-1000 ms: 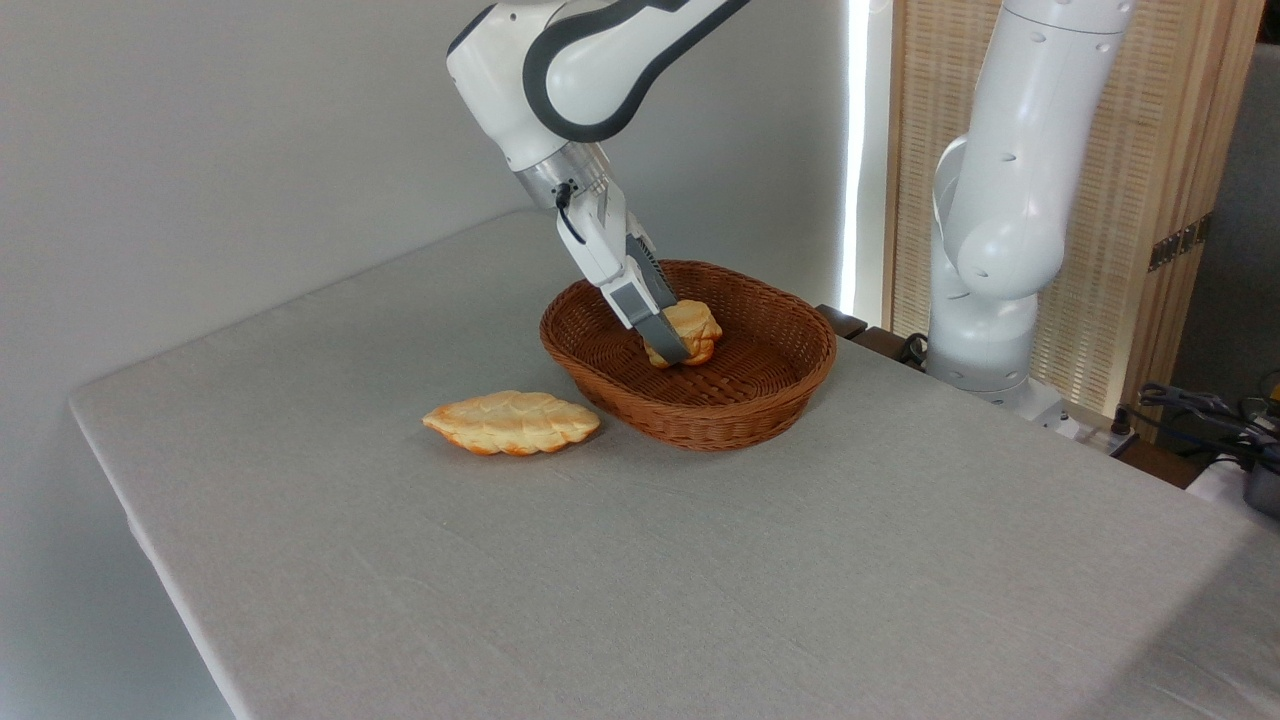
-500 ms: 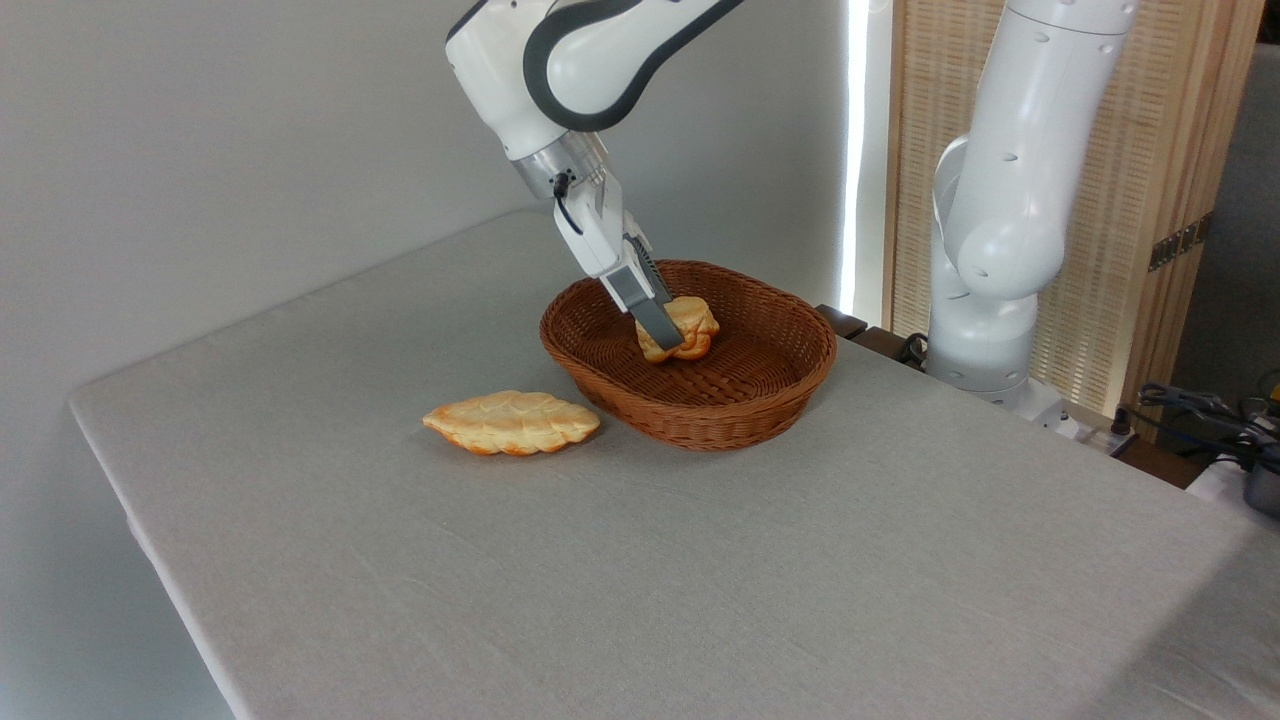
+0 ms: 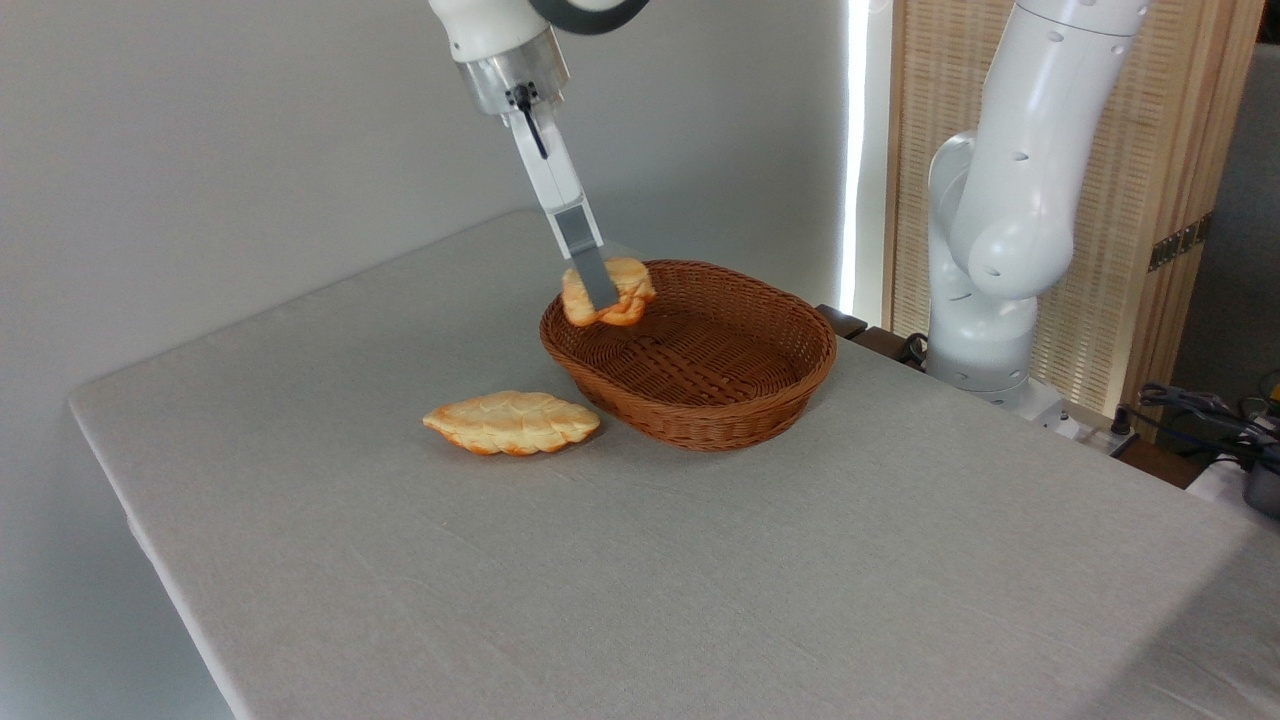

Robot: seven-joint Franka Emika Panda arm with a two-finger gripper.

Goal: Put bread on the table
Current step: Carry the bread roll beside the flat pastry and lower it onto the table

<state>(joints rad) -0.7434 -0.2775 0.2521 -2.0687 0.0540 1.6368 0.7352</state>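
The bread (image 3: 622, 288), a small lumpy golden bun with browned edges, hangs in the air over the far left rim of the brown wicker basket (image 3: 700, 425). My gripper (image 3: 606, 296) is shut on it, the near grey finger covering part of its front; the far finger is hidden behind the bun. The bun is clear of the basket floor. The table (image 3: 640, 580) with its light-grey fabric top spreads below and around the basket.
A flat, long, leaf-shaped golden bread (image 3: 512, 422) lies on the table just left of the basket. The arm's white base column (image 3: 990, 250) stands behind the table's right edge, with cables and a wooden screen beyond.
My gripper has risen and shifted left, lifting the bun off the basket floor up to above the basket's far left rim. The flat bread and basket have not moved.
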